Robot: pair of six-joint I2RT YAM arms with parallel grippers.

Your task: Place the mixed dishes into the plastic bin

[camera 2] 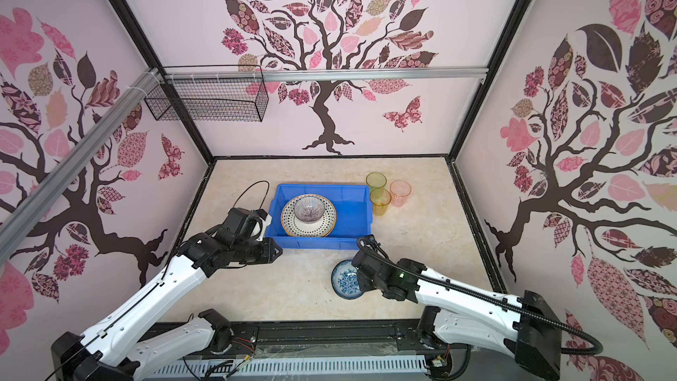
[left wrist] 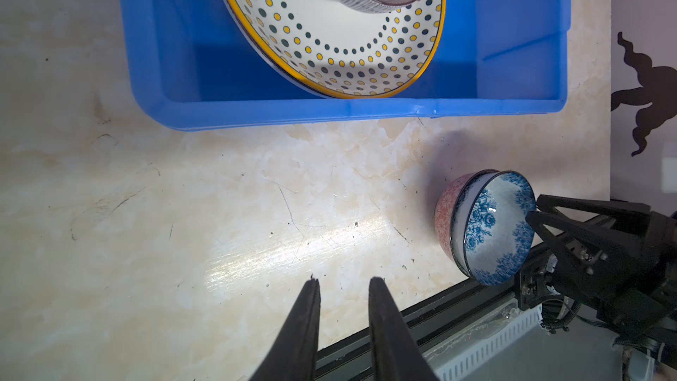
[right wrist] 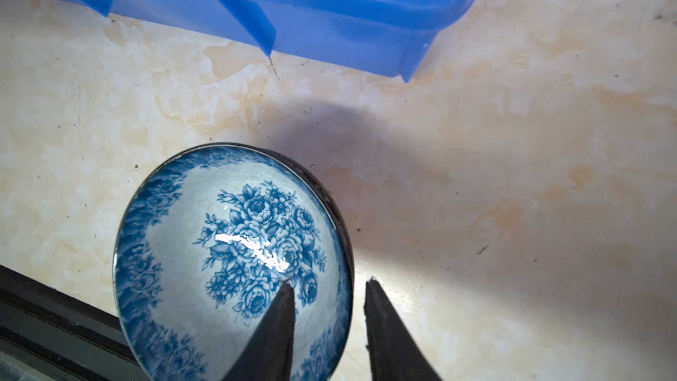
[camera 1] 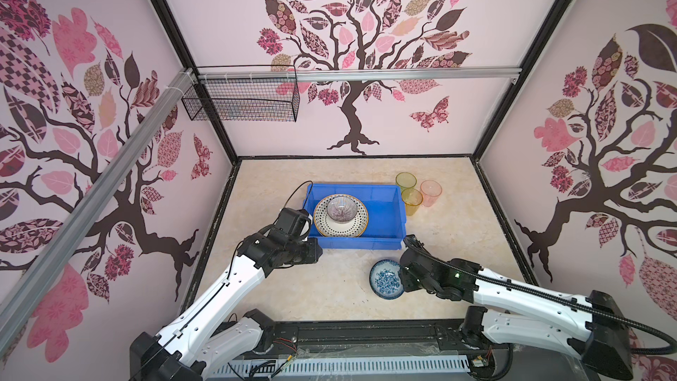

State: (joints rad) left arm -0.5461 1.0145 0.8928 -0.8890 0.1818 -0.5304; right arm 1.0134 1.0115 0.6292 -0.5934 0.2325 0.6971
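Right claw (right wrist: 329, 284): two dark fingers (right wrist: 274, 331) apart, astride the rim of the blue floral bowl (right wrist: 227, 251). One finger over the bowl's inside, the other outside the rim; a thin strip of lit surface (right wrist: 513, 177) shows between that finger and the rim. Bowl upright, glare spot at its centre. A dark edge shows under its rim, identity unclear. Beyond the bowl, well apart: ribbed outer wall of the plastic bin (right wrist: 329, 1). Grey shadow (right wrist: 329, 133) between them. Black rail (right wrist: 44, 320) beside the bowl
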